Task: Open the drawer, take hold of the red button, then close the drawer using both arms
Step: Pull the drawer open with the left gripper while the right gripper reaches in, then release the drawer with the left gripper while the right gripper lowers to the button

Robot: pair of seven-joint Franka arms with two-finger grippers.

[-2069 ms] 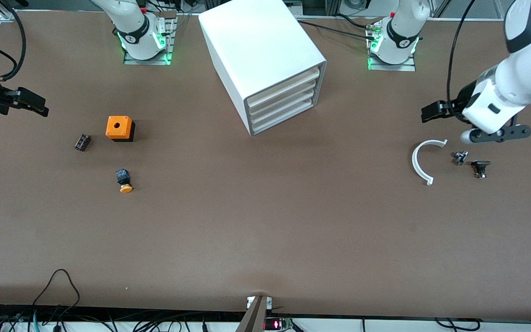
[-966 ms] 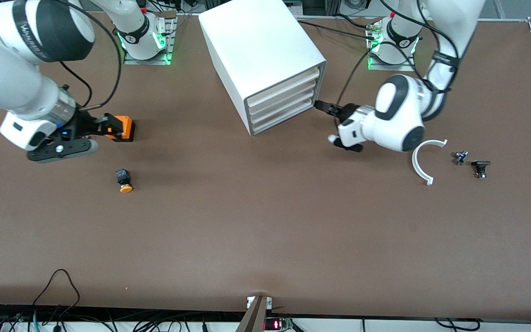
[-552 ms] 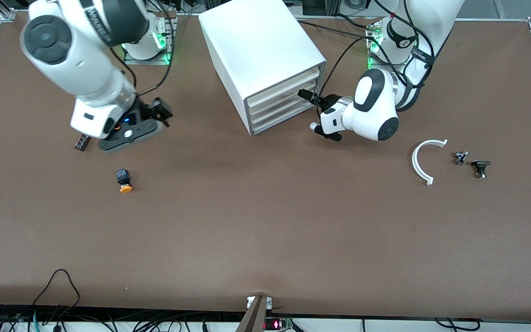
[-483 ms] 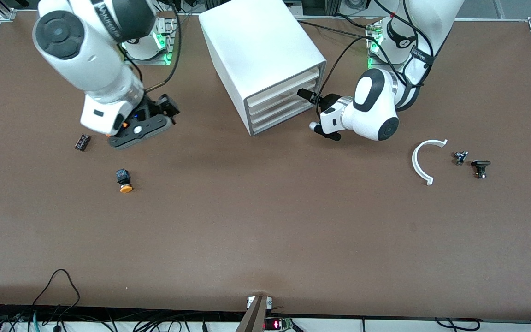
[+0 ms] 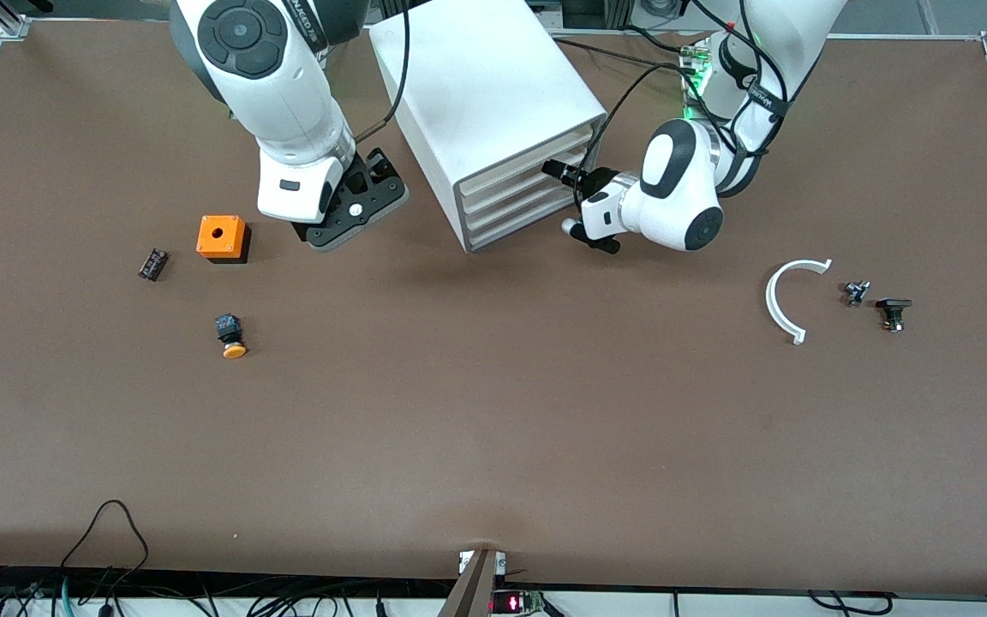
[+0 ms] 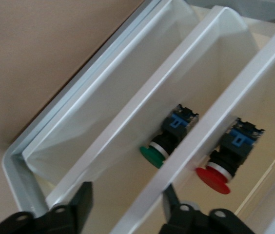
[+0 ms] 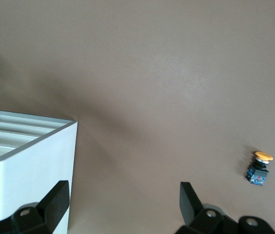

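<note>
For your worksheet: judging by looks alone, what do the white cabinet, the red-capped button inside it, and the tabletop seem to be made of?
Cabinet: probably smooth plastic, perhaps painted metal; even, faintly glossy white walls with rounded corners. Its drawers look like thin, slightly translucent plastic.
Red-capped button: likely moulded plastic, matte red cap over a silvery ring, dark blue-black body.
Tabletop: matte brown surface, maybe laminate or mat; material unclear.

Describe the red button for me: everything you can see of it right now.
The red button shows only in the left wrist view: round red mushroom cap, silvery collar, dark body with blue parts. It lies on its side inside a translucent white drawer of the cabinet, one drawer over from a green-capped button. The open left gripper faces the drawer fronts; nothing grips the button.
</note>
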